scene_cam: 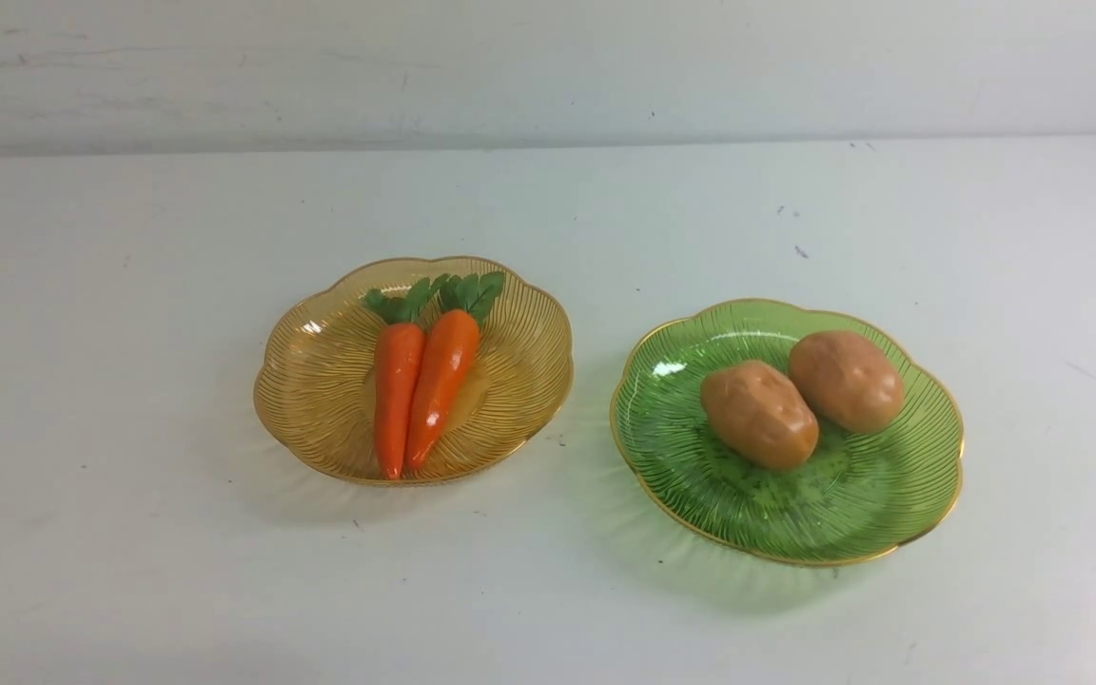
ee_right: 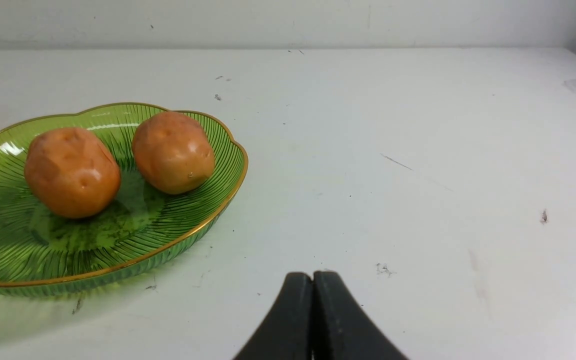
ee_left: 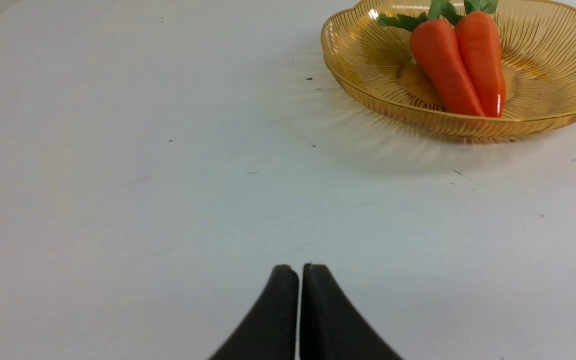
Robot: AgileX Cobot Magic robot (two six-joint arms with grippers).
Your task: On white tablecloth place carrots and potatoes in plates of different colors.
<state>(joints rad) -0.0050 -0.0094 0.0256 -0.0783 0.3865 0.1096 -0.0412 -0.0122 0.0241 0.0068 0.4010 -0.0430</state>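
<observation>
Two orange carrots (scene_cam: 422, 381) (ee_left: 460, 62) lie side by side in the amber-yellow plate (scene_cam: 320, 381) (ee_left: 558, 95) on the white tablecloth (scene_cam: 129, 285). Two tan potatoes (scene_cam: 759, 414) (scene_cam: 846, 381) (ee_right: 72, 171) (ee_right: 173, 151) lie in the green plate (scene_cam: 852, 504) (ee_right: 18, 250) to its right. Neither arm shows in the front view. In the left wrist view my left gripper (ee_left: 300, 267) is shut and empty over bare cloth, short of the amber plate. My right gripper (ee_right: 313, 275) is shut and empty beside the green plate.
A pale wall (scene_cam: 548, 67) runs behind the table's far edge. Small dark specks (scene_cam: 800, 251) dot the cloth behind the green plate.
</observation>
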